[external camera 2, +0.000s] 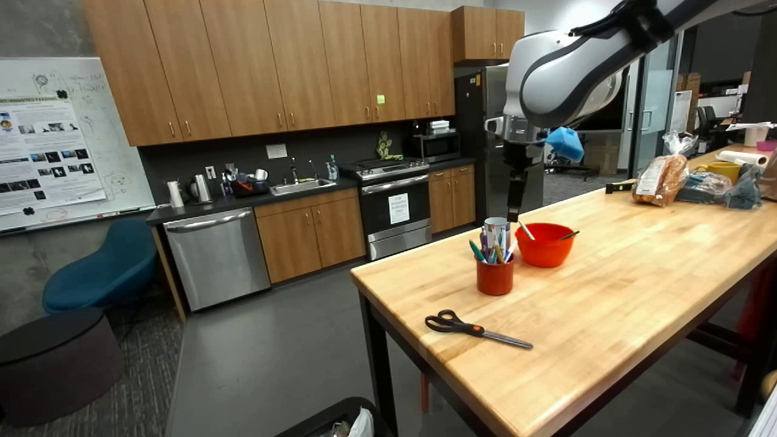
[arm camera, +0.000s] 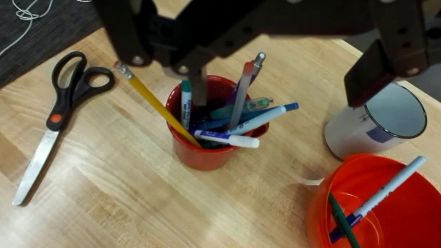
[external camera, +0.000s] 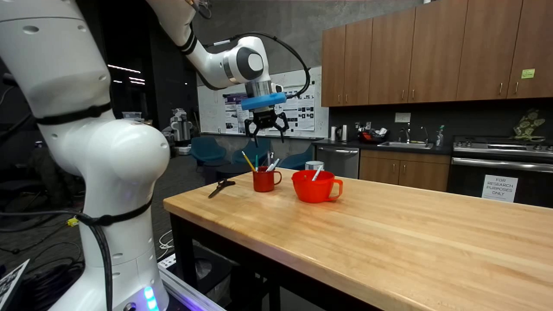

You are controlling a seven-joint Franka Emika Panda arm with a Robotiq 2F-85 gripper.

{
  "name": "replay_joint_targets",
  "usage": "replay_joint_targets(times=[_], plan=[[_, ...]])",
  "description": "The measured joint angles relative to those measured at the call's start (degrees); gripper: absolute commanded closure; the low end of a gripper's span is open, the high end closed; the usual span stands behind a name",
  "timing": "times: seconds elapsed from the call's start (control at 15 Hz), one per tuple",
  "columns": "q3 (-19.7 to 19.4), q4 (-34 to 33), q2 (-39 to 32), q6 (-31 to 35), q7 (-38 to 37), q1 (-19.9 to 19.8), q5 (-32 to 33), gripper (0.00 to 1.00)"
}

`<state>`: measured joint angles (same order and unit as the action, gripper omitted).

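Observation:
My gripper (external camera: 269, 141) hangs in the air with its jaws wide apart and nothing between them. In the wrist view the gripper (arm camera: 279, 96) has one finger in front of the opening of a red mug (arm camera: 203, 159). Its other finger overlaps a white cup (arm camera: 348, 134). The mug holds a yellow pencil (arm camera: 151, 100), a white marker (arm camera: 241, 140) and several other pens. Beside it stands an orange-red handled bowl (arm camera: 317, 213) with a white marker (arm camera: 392, 184) and a green pen (arm camera: 341, 218) inside. Black-handled scissors (arm camera: 38, 165) lie on the mug's far side from the bowl.
The wooden table (external camera: 389, 242) carries all these things. Farther along it, in an exterior view, are bagged bread (external camera 2: 661, 176), a yellow container (external camera 2: 725, 170) and grey plastic bags (external camera 2: 743, 191). A bin (external camera 2: 340, 419) stands on the floor near the table's corner.

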<state>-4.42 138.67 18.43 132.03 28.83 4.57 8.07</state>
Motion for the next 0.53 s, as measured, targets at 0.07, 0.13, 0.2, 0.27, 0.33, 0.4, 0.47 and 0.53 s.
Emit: replay_joint_targets(times=[0.07,0.13,0.2,0.27,0.33,0.4,0.47,0.53], plan=[[0.0,0.3,-0.3,0.8,0.5,0.3,-0.4,0.0],[0.0,0.5,-0.6,1.5,1.1,0.6,-0.7,0.0],[0.0,0.7,-0.9,2.1,1.4,0.9,-1.0,0.0],[0.1,0.8,-1.3,2.7,1.9,1.1,-1.3,0.0],[0.1,0.9,-1.7,3.1,2.3,1.3,-1.6,0.0],[0.1,0.9,-2.1,3.4,2.6,1.5,-1.8,0.0],[0.2,0.9,-2.5,3.8,3.0,1.7,-2.0,0.0],[0.2,0.9,-2.9,4.1,3.3,1.9,-2.3,0.0]])
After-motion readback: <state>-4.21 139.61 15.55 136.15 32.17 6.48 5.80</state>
